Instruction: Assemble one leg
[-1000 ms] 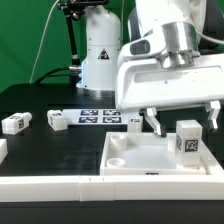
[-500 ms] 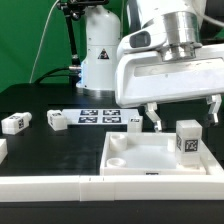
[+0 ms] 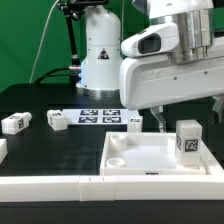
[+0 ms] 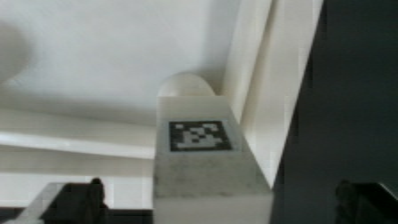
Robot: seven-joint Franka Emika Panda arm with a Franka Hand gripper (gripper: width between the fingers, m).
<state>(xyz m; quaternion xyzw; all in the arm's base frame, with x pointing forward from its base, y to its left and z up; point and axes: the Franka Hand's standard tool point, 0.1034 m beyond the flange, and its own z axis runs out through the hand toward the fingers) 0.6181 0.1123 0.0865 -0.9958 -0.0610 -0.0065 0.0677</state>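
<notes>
One leg [image 3: 187, 141], a small white block with a square tag, stands upright in the right part of the white tray [image 3: 128, 163]. My gripper [image 3: 188, 116] hangs just above it, open and empty, with one finger on each side of the leg's top. In the wrist view the leg [image 4: 205, 150] stands between my dark fingertips [image 4: 79, 200], with gaps on both sides. Three more legs lie on the black table: two at the exterior view's left [image 3: 14, 123] [image 3: 58, 120] and one behind the tray [image 3: 134, 121].
The marker board [image 3: 98, 116] lies behind the tray near the robot base [image 3: 100, 60]. A long white bar [image 3: 55, 186] runs along the front edge. Another white part [image 3: 2, 150] shows at the exterior view's left edge.
My gripper has shifted a little sideways at the upright leg. The leg stays standing in the tray, released.
</notes>
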